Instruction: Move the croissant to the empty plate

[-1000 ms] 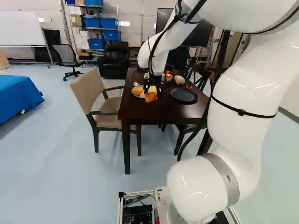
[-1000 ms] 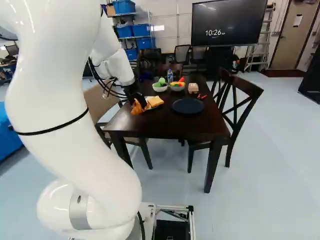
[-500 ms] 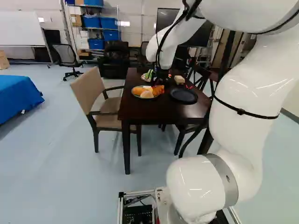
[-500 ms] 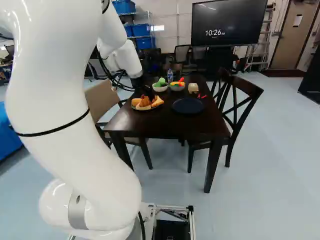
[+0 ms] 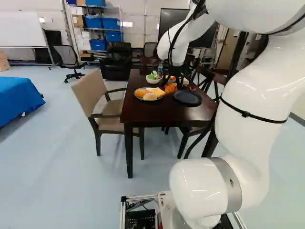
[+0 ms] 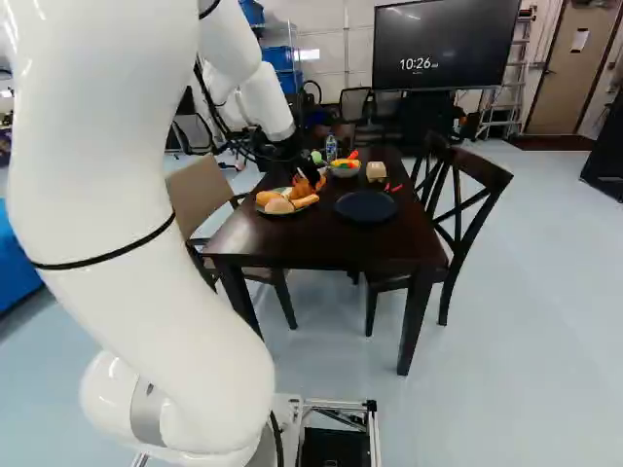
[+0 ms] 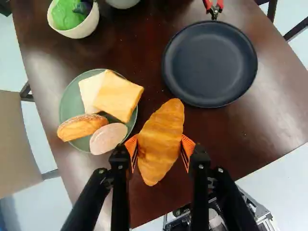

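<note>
My gripper (image 5: pixel 172 81) is over the dark table in the left base view, shut on the croissant (image 5: pixel 170 88). In the wrist view the orange pads of the gripper (image 7: pixel 160 148) press the golden-brown croissant (image 7: pixel 161 134) from both sides, its long tip pointing ahead of the fingers. It hangs above the table, between two plates. The empty dark plate (image 7: pixel 210 62) lies ahead and to one side of the gripper. On the other side, the green plate (image 7: pixel 71 105) carries a bread slice (image 7: pixel 118 96) and rolls (image 7: pixel 108 138).
Beyond the green plate stands a bowl with green food (image 7: pixel 82 26). Another bowl (image 6: pixel 345 171), a bottle (image 6: pixel 331 148) and red-handled pliers (image 7: pixel 213 6) are also on the table (image 6: pixel 321 243). A beige armchair (image 5: pixel 97 98) and a dark chair (image 6: pixel 458 214) flank it.
Still gripping the croissant, the arm has carried it from over the green plate's near side, farther out from the base and rightward. The base and the plates have not moved.
</note>
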`<state>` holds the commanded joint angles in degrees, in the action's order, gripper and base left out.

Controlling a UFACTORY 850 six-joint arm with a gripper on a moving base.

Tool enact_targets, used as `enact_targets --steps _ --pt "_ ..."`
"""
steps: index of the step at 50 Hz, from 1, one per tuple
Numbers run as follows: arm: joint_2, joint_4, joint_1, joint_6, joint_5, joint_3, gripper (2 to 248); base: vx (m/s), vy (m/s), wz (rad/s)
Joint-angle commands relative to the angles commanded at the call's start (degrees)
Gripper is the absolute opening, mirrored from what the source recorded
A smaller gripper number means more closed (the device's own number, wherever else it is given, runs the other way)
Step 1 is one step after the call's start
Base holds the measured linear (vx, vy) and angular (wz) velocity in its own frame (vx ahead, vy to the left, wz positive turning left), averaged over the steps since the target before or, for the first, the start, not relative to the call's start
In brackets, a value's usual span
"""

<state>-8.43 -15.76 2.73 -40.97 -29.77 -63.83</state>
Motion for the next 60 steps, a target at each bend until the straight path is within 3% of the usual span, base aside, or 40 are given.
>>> enact_targets --steps 30,60 --pt "-7.19 -1.33 4.07 0.00 -1.05 -8.28 127 0.000 0.000 0.000" --pt "-13.66 -1.33 8.50 0.00 -5.46 -16.23 127 0.000 0.000 0.000"
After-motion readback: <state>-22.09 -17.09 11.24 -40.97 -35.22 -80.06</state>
